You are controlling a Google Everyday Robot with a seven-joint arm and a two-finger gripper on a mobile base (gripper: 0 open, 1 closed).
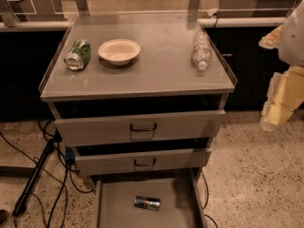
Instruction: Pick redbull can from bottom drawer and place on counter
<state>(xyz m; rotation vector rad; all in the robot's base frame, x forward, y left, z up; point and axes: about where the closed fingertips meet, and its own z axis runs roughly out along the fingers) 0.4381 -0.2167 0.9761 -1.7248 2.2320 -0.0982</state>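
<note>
The redbull can (147, 203) lies on its side on the flat grey floor of the open bottom drawer (114, 208), near the middle. The counter (156, 65) is the grey top of the cabinet, above two drawers with dark handles. My gripper (278, 110) hangs at the right edge of the view, beside the cabinet and well above and to the right of the can. It holds nothing that I can see.
On the counter lie a green can (78, 54) on its side at the left, a cream bowl (119, 51) next to it, and a clear plastic bottle (201, 51) at the right. Black cables (33, 172) run over the floor at the left.
</note>
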